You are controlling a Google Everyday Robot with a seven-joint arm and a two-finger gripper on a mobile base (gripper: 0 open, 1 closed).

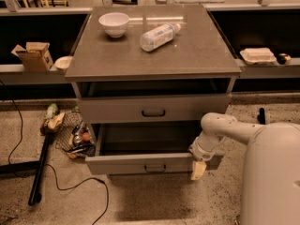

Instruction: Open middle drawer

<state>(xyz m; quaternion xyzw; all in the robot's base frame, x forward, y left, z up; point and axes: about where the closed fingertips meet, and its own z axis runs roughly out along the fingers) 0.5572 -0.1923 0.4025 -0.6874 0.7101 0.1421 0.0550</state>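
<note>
The grey cabinet (154, 55) has its top drawer front (117, 110) just beneath the tabletop. Below it, the middle drawer (122, 164) is pulled well out, and its dark inside shows. Its small black handle (154, 168) sits at the centre of the front. My gripper (198, 165) is at the right end of that drawer front, against its top edge and corner, with the white arm (225, 128) reaching in from the right. The bottom drawer is hidden under the pulled-out one.
A white bowl (114, 23) and a lying plastic bottle (158, 35) are on the tabletop. A wire basket of clutter (75, 136), a black pole (40, 168) and a cable (70, 184) lie on the floor to the left. My white body (274, 177) fills the lower right.
</note>
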